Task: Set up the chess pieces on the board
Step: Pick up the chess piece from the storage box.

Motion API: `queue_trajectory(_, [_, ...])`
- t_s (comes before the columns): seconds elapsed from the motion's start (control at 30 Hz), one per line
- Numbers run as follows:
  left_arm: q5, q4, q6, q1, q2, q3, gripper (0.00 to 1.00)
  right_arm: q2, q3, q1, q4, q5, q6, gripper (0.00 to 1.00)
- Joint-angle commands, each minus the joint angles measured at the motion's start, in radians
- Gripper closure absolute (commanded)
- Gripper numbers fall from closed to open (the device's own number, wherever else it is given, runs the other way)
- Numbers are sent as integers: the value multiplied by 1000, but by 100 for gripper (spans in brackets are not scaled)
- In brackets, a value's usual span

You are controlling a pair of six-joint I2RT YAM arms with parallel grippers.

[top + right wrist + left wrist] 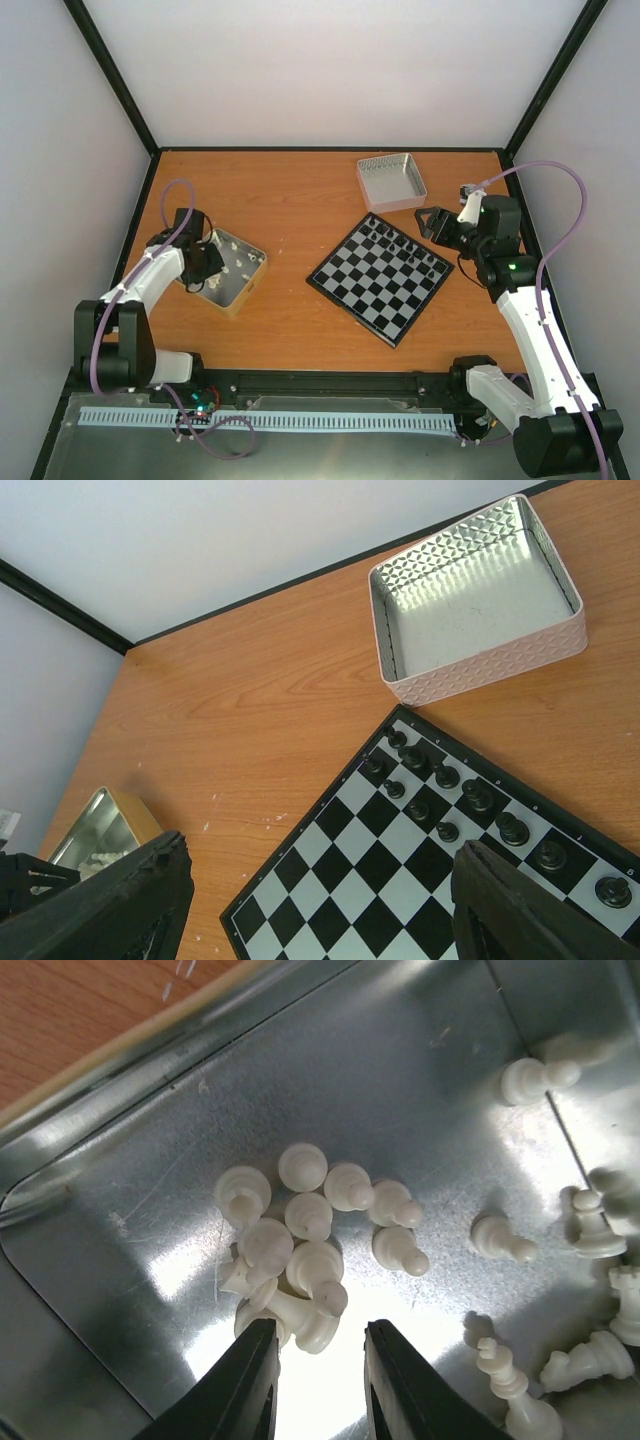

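Left gripper (pixel 320 1345) low in the tray (pixel 420 1050), tips at a heap of white pieces (pixel 300 1220).
Its jaws stand narrowly parted with bare tray floor between them and nothing pinched; the nearest piece lies toppled just off the tips. More white pieces lie scattered toward the tray's right. Tray sits at the table's (pixel 300 200) left, well apart from the board (pixel 381 277), which lies cornerwise mid-table with black pieces (pixel 440 775) in two rows along its far-right edge. Right gripper (pixel 320 850) hangs over the board, jaws spread wide, holding nothing. Second tray (pixel 480 670) lies just beyond the board.
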Motion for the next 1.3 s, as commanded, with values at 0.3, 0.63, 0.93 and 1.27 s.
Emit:
queue_trajectory(0.3, [7,60,10,-3,70,4,75,-8,-4,9,7,7,4,30])
queue_trajectory(0.63, [2,90,11,-3,117,12,80,-3,1,9,6,11,3,29])
queue_trajectory(0.93, [24,49,26,-4,67,34,99,-2,-4,10,7,10,4,29])
queue_trajectory(1.27, [363,-19,97,-153,-71,190,99,-10,-31,21,-11,-27,25,30])
